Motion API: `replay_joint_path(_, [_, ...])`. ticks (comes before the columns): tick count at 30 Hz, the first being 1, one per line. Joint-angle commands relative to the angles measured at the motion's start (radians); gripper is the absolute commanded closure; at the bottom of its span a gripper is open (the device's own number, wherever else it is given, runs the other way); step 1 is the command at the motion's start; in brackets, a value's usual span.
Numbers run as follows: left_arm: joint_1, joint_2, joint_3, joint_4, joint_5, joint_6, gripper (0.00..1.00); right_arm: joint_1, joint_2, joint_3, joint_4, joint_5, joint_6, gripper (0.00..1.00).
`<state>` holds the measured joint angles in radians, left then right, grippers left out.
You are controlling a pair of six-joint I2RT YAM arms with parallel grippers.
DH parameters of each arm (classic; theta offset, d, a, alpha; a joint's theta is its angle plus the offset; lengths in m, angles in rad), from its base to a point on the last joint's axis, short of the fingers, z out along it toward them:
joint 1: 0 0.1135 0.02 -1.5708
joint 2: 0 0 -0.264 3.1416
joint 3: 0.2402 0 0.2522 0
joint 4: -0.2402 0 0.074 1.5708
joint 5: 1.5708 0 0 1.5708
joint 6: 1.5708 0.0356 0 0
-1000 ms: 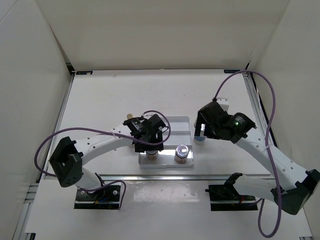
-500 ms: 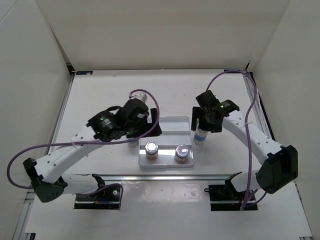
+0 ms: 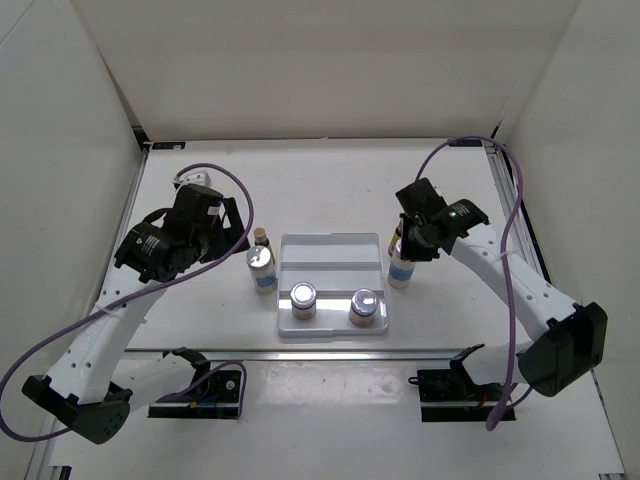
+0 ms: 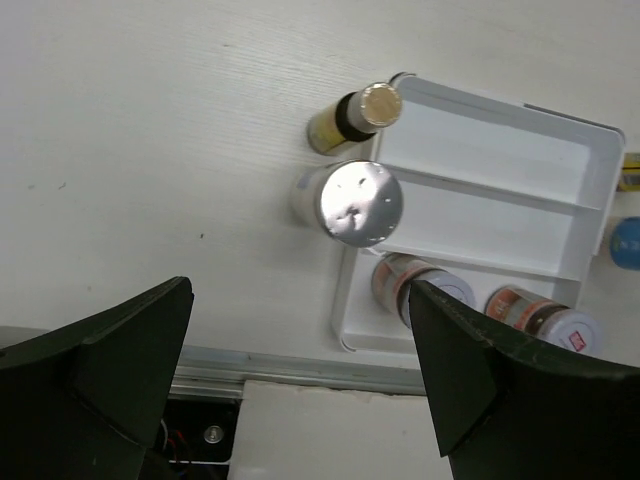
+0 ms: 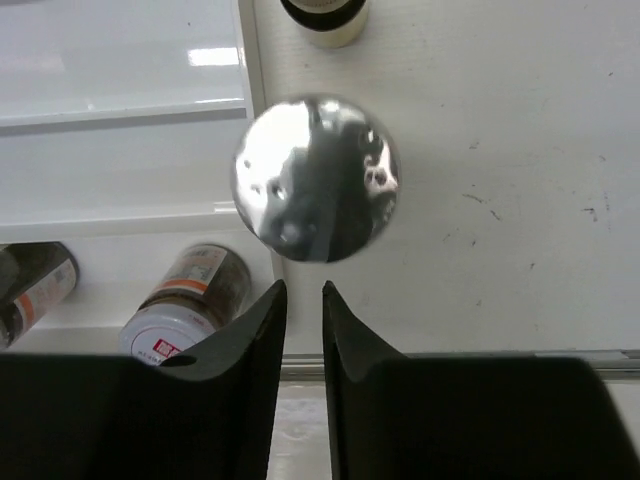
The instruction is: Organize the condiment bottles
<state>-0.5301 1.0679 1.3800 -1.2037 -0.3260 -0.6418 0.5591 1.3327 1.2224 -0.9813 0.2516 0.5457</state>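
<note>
The white stepped tray (image 3: pixel 330 255) holds two squat red-marked jars (image 3: pixel 303 298) (image 3: pixel 364 306) in its front row. Left of the tray stand a silver-lidded jar (image 3: pixel 261 268) and a slim amber bottle (image 3: pixel 260 238). Against the tray's right side stands another silver-lidded, blue-labelled jar (image 3: pixel 400 270), with an amber bottle (image 5: pixel 325 15) just behind it. My right gripper (image 5: pixel 303 288) hangs over this jar's lid (image 5: pixel 316 178), nearly shut with nothing between its fingers. My left gripper (image 4: pixel 300 340) is raised left of the tray, open and empty, its fingers (image 4: pixel 100 370) wide apart.
An aluminium rail (image 3: pixel 330 352) runs along the table's near edge, with both arm bases just beyond it. White walls close in the back and both sides. Purple cables loop off each arm.
My left arm has pulled back from the tray to the left, leaving a squat jar in the front row. My right gripper has nearly closed from open, staying over the right-hand jar.
</note>
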Motion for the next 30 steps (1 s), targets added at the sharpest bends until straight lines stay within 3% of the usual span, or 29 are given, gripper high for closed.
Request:
replay_joint_path(1, [0.044,-0.042,-0.035,-0.013,-0.035,0.044,0.0,0.036,-0.063,0.08,-0.034,0.051,0.003,0.77])
replay_joint_path(4, [0.067,-0.042,-0.074,0.009,-0.007,0.044,0.0,0.05,-0.085,0.094,-0.043,0.069,0.003,0.75])
replay_joint_path(6, [0.088,-0.033,-0.102,0.009,0.007,0.053,0.0,0.05,-0.086,0.103,-0.043,0.069,0.003,0.68])
replay_joint_path(7, [0.088,-0.033,-0.102,0.018,0.019,0.053,0.0,0.05,-0.075,0.103,-0.052,0.069,0.003,0.5])
replay_joint_path(9, [0.099,-0.02,-0.125,0.018,0.028,0.053,0.0,0.05,-0.075,0.094,-0.053,0.083,0.003,0.36])
replay_joint_path(10, [0.099,-0.02,-0.125,0.018,0.028,0.053,0.0,0.05,-0.075,0.094,-0.053,0.096,0.003,0.19])
replay_joint_path(14, [0.108,-0.02,-0.145,0.018,0.018,0.073,0.0,0.05,-0.066,0.085,-0.062,0.118,0.003,0.0])
replay_joint_path(26, [0.139,-0.029,-0.196,0.047,-0.03,0.122,0.0,-0.027,0.058,0.002,0.013,0.078,-0.009,0.02])
replay_joint_path(29, [0.148,-0.029,-0.219,0.072,-0.03,0.122,0.0,-0.027,0.071,-0.008,0.033,0.067,-0.009,0.11])
replay_joint_path(30, [0.148,-0.029,-0.219,0.084,-0.03,0.122,0.0,-0.027,0.082,-0.008,0.033,0.057,-0.009,0.18])
